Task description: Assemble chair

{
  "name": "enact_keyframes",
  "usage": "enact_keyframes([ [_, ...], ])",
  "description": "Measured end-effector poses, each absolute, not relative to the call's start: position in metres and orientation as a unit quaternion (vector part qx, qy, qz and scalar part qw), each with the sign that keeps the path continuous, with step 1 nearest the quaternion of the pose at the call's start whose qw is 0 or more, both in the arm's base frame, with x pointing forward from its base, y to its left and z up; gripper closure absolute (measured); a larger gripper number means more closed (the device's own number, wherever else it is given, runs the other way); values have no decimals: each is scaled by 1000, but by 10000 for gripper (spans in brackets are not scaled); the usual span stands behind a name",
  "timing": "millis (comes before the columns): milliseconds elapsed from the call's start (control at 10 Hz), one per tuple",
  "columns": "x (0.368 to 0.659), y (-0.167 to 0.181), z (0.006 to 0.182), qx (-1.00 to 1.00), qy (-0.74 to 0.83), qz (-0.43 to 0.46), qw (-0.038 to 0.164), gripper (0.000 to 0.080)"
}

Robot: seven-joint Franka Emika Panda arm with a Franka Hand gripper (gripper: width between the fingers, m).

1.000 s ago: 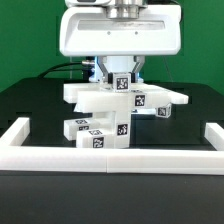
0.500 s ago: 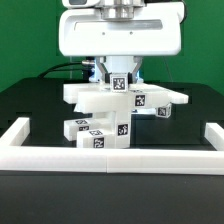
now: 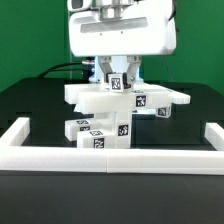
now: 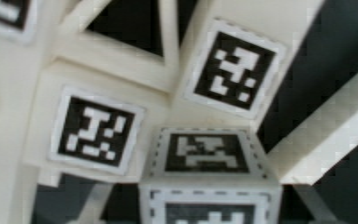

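The chair stands partly joined at the middle of the black table. A flat white seat slab (image 3: pixel 128 99) rests on stacked tagged blocks (image 3: pixel 98 133). A short upright tagged chair piece (image 3: pixel 118 84) rises from the slab. My gripper (image 3: pixel 118 76) hangs straight above it, its fingers (image 3: pixel 103 72) shut on this piece from both sides. In the wrist view, white chair parts fill the picture at close range. They show a tagged block face (image 4: pixel 204 151) and a tagged slab surface (image 4: pixel 231 65). My own fingertips do not show clearly there.
A long low white border rail (image 3: pixel 110 158) runs along the front, with raised ends at the exterior view's left (image 3: pixel 17 130) and right (image 3: pixel 213 133). Black cables (image 3: pixel 62 70) lie behind the chair, in front of a green backdrop.
The gripper's white body has turned a good way about its upright axis, while staying in the same place. The held chair piece has turned with it; the other chair parts and the grip look unchanged.
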State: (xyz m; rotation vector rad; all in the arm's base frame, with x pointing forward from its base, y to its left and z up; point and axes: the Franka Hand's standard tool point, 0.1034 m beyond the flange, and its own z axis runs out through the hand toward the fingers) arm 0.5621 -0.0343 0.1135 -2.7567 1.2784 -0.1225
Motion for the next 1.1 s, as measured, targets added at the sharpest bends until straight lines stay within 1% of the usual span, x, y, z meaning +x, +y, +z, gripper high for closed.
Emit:
enact_keyframes([
  [100, 562, -34, 114, -903, 425, -40, 50, 512],
  [600, 563, -30, 113, -819, 570, -30, 62, 512],
  [800, 563, -29, 113, -809, 584, -28, 63, 512],
  [900, 563, -29, 113, -816, 574, -29, 63, 443],
  [1000, 563, -28, 113, -825, 560, -29, 62, 443],
  [1100, 564, -24, 115, -833, 549, -23, 60, 254],
])
